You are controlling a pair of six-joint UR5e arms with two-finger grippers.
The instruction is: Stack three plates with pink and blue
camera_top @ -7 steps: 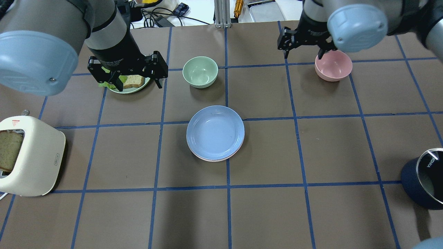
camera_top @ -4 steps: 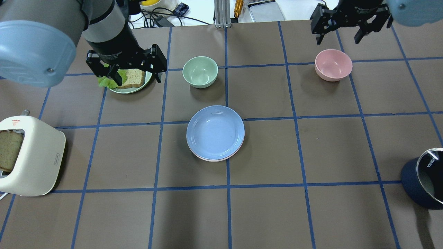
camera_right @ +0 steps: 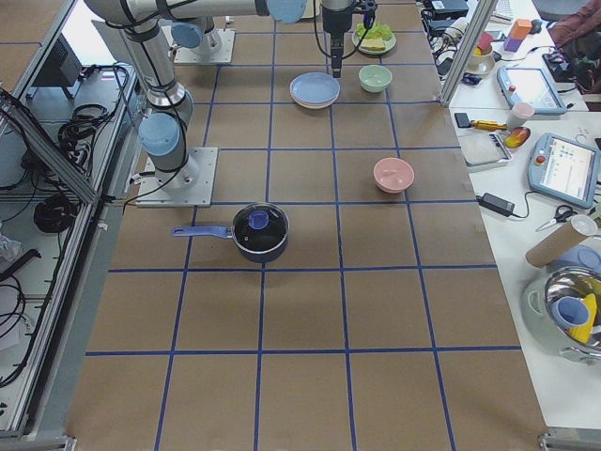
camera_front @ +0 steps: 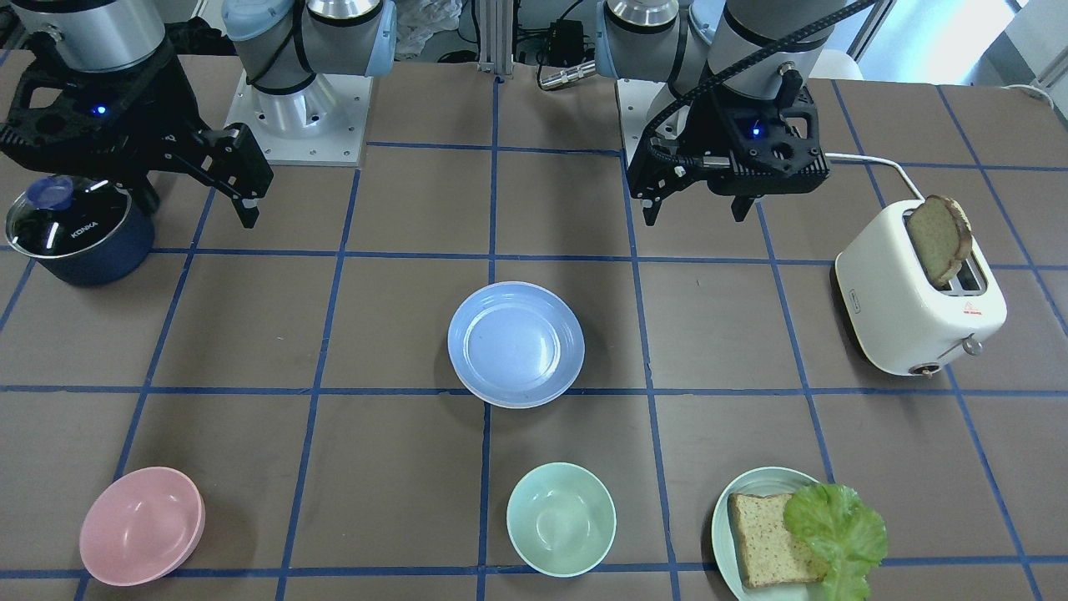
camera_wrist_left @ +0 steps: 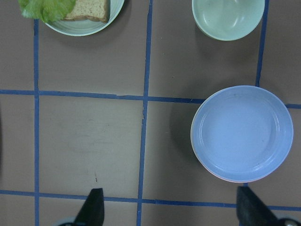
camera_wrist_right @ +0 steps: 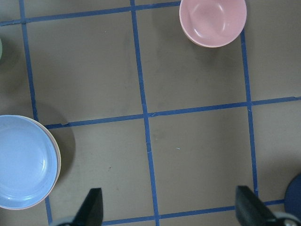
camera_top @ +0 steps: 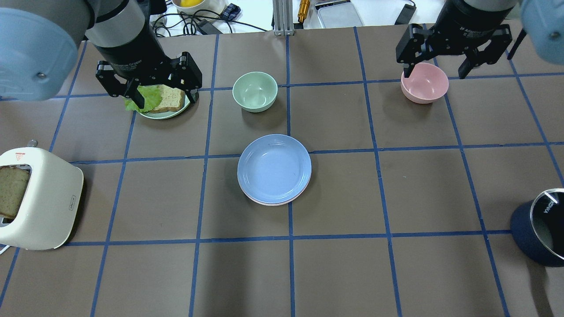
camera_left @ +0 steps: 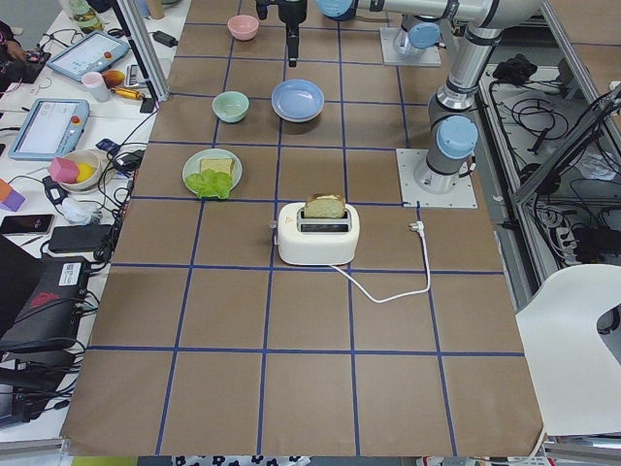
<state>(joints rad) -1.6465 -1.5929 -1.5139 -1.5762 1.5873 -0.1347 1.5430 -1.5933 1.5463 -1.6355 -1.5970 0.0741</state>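
Bench [camera_top: 396, 273]: nothing on it has shifted in the last second, only the arms. Left end effector [camera_top: 165, 100] has backed up-left over the sandwich plate [camera_top: 164, 115], right end effector [camera_top: 435, 74] has swung right, over the pink bowl [camera_top: 424, 83]. Both are spread wide and empty. Blue plate [camera_top: 274, 168] sits on top mid-frame, pink plate [camera_top: 271, 204] rim under it, cream plate [camera_wrist_right: 59, 162] edge showing too. Stack looks done, arms clearing. Mint bowl [camera_top: 254, 91] is nearest; lower frame open, bench edges far.
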